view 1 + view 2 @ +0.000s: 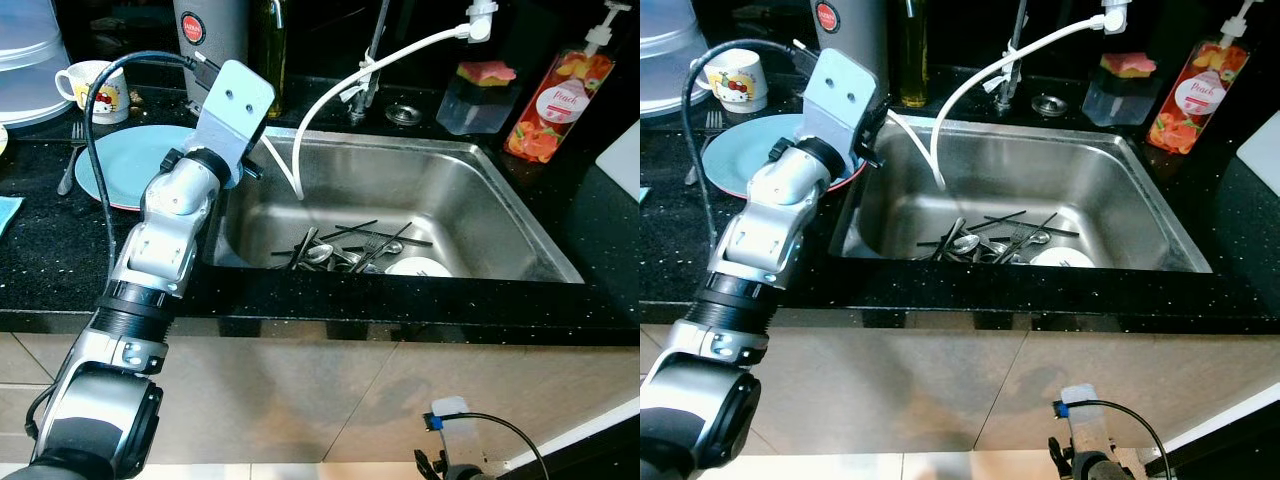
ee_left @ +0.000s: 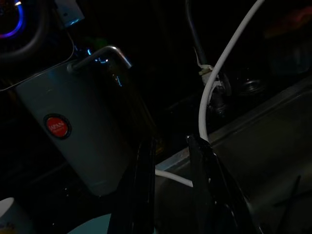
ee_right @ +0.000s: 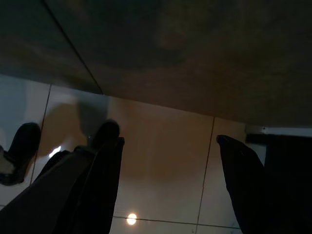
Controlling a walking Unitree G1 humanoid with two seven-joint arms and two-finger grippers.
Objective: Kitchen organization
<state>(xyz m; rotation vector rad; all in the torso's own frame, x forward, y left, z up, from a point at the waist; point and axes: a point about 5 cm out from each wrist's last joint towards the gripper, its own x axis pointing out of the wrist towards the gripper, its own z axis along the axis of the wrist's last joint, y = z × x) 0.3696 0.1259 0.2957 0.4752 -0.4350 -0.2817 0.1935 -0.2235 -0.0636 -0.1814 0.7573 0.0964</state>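
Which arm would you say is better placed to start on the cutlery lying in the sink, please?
Probably the left. The left gripper is raised over the counter at the sink's left rim, fingers open, near the cutlery. The right gripper hangs low, facing the floor tiles.

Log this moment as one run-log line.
left tool: open, raised at sink's left rim, beside blue plate | right tool: open, hanging idle | cutlery: in sink

Soap bottle (image 1: 553, 104), upper right of head views: red-orange label with fruit picture, script word on white band looks like "Peach", not sharp.
Steel canister (image 2: 83, 136), upper left: round red badge with white lettering, too small and dim to read.
Mug (image 1: 95, 90), far upper left: cartoon print, no legible words.
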